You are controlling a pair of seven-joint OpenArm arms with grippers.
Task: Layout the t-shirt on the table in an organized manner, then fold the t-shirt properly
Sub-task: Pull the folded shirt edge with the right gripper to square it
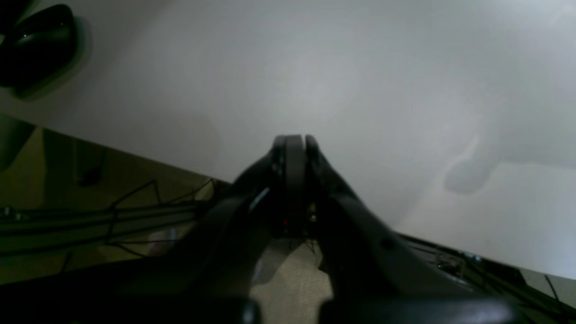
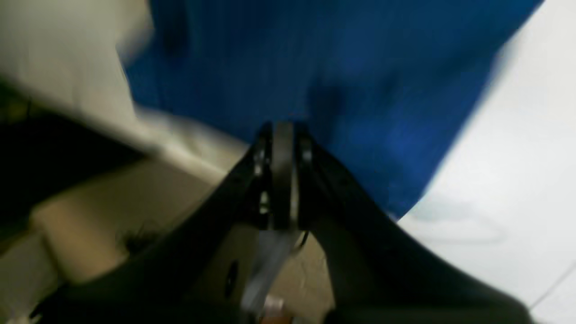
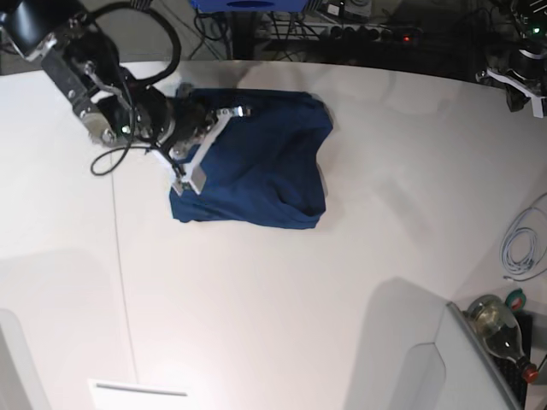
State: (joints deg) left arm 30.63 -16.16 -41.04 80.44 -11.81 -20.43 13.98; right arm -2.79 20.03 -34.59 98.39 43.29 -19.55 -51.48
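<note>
The dark blue t-shirt lies bunched in a rough rectangle on the white table, toward its far left. My right gripper hovers over the shirt's upper left part. In the right wrist view, which is blurred, that gripper is shut with the blue t-shirt just beyond its tips. I cannot tell whether any fabric is pinched. My left gripper is shut on nothing above bare table near the edge. The left arm sits at the far right corner.
A bottle and a coiled white cable lie at the right edge. A white box sits at the front left. A thin seam runs down the tabletop. Cables and a power strip lie beyond the far edge.
</note>
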